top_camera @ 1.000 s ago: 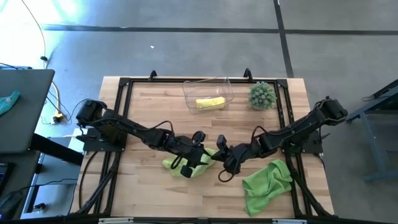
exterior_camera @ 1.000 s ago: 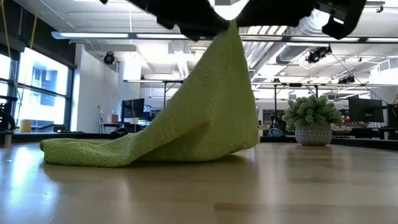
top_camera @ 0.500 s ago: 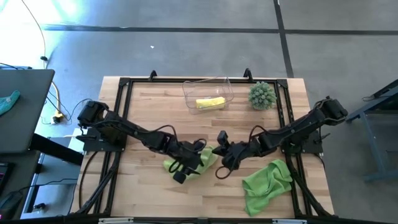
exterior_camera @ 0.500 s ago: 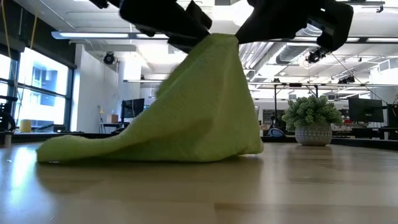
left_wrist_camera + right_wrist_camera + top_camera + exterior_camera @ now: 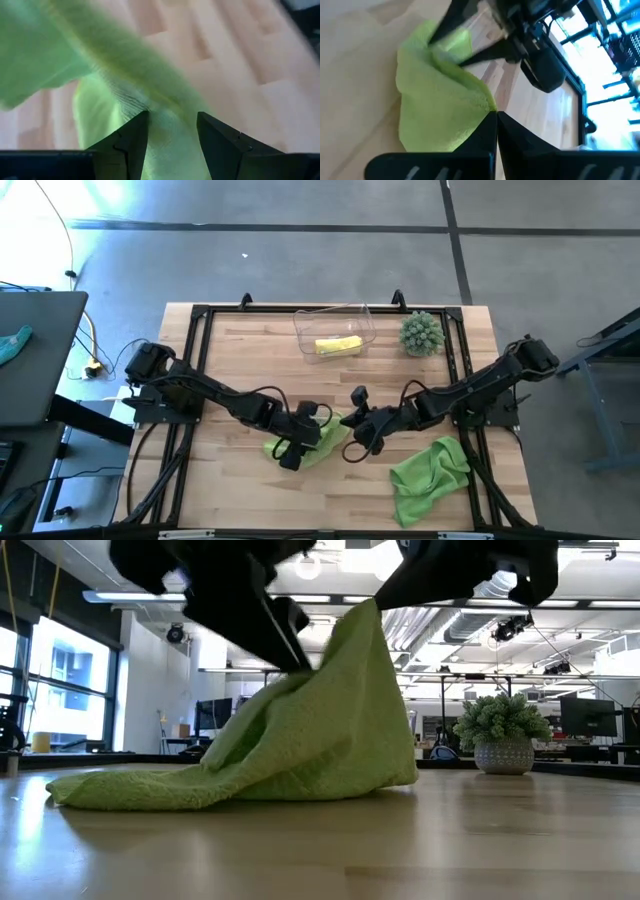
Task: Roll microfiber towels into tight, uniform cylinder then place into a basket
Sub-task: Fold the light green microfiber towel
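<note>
Two arms working one lime towel [image 5: 318, 442] near the bench's [image 5: 240, 370] front edge

Right gripper [image 5: 495, 125] fingers clenched on a raised corner to tent it; left gripper [image 5: 167, 131] fingers spread astride a fold; yellow towel [image 5: 338, 345] already in the basket [image 5: 303, 328].

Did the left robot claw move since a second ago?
Yes. In the high view the left gripper slid left toward its own base, away from the basket, along the lime towel.

I count two lime green towels [image 5: 318, 442] [image 5: 428, 478] and one yellow towel [image 5: 338, 345]. I see one basket [image 5: 305, 328], one plant [image 5: 421, 333].
</note>
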